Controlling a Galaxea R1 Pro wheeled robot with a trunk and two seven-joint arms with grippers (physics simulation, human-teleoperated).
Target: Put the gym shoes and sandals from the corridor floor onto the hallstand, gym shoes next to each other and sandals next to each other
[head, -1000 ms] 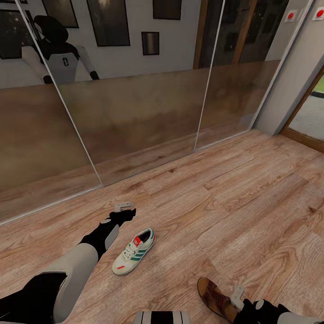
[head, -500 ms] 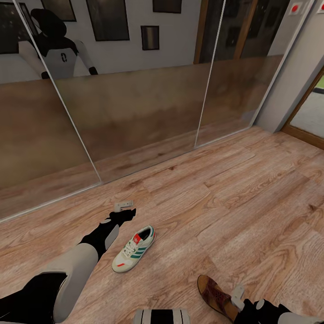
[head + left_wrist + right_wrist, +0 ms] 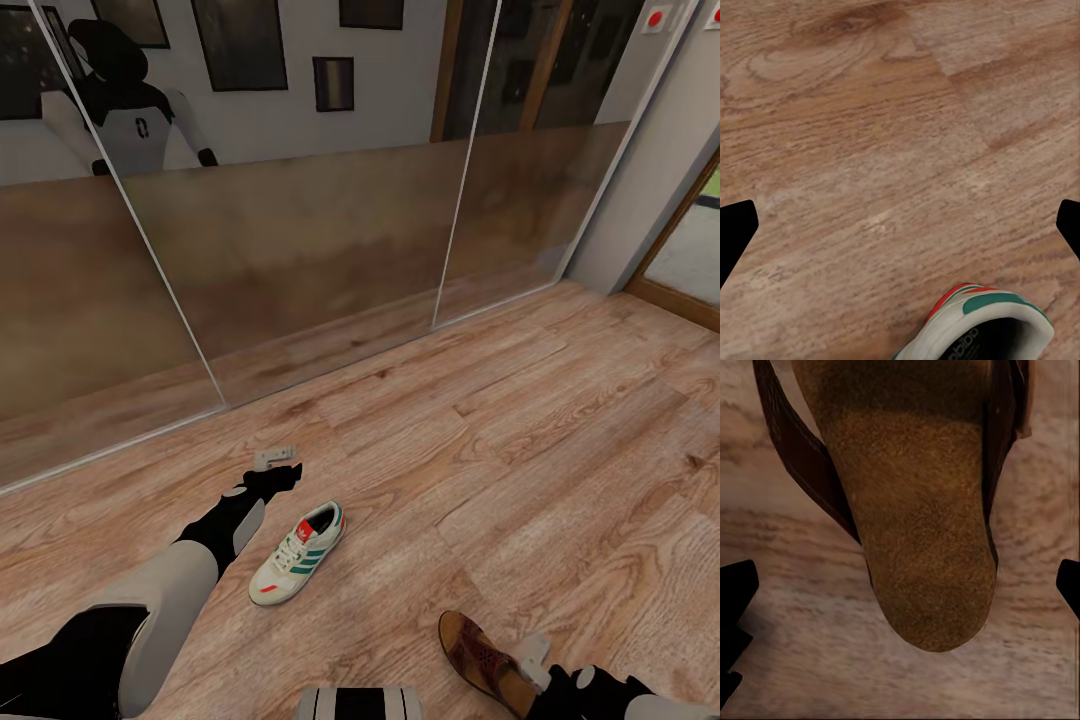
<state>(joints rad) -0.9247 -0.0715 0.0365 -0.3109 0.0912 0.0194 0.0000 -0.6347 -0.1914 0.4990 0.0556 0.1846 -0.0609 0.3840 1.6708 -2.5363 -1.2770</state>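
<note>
One white gym shoe (image 3: pixel 297 553) with teal stripes and a red tongue lies on the wood-plank corridor floor (image 3: pixel 520 430). My left gripper (image 3: pixel 275 457) hovers just beyond its heel, open, with nothing between its fingers. In the left wrist view the shoe's heel (image 3: pixel 982 324) sits below the wide-apart fingertips (image 3: pixel 735 232). A brown sandal (image 3: pixel 478 658) lies at the near right. My right gripper (image 3: pixel 533 648) is at its heel end, open. In the right wrist view the sandal (image 3: pixel 915 510) lies between the spread fingertips (image 3: pixel 736 585). The hallstand is out of view.
Mirrored sliding doors (image 3: pixel 300 250) run along the far side of the floor and reflect the robot. A grey wall corner (image 3: pixel 650 180) and a wood-framed doorway (image 3: pixel 690 270) stand at the right. Open floor stretches between the shoes and the doors.
The camera shifted slightly at first. My right gripper has since slid a little to the right along the sandal. The left arm and the gym shoe have stayed put.
</note>
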